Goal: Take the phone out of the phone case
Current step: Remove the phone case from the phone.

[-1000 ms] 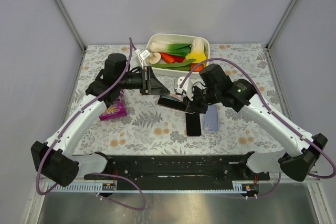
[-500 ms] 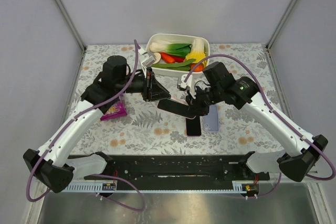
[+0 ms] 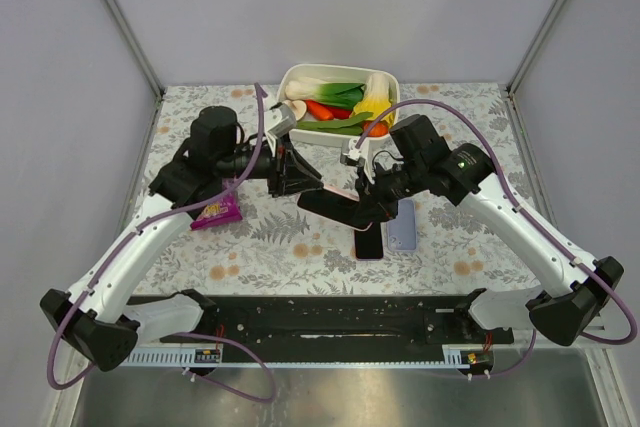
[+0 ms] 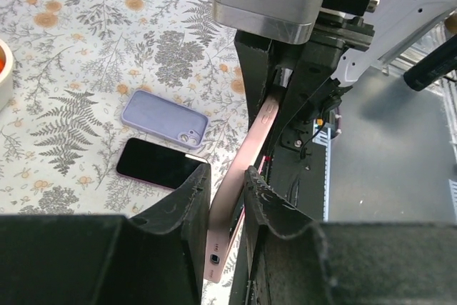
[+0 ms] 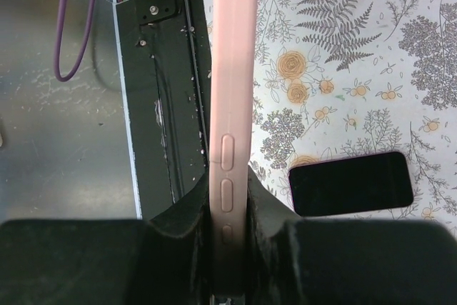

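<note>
A phone with a dark face (image 3: 333, 204) sits in a pink phone case (image 5: 233, 69) and hangs above the table between both arms. My right gripper (image 3: 368, 209) is shut on the case's long edge, at its side buttons (image 5: 228, 191). My left gripper (image 3: 303, 180) is at the other end. Its jaws are closed over the pink case's edge (image 4: 250, 169), next to the port end, and its two fingers (image 4: 187, 198) press either side.
A bare black phone (image 3: 368, 240) and a lavender case (image 3: 403, 225) lie on the flowered cloth under the right arm. A purple snack packet (image 3: 217, 212) lies at the left. A white tub (image 3: 392, 82) of vegetables stands at the back. The black base rail (image 3: 330, 322) runs along the near edge.
The left gripper has shifted slightly toward the table's near edge and its jaws have narrowed slightly. The right gripper keeps its hold and has shifted a little.
</note>
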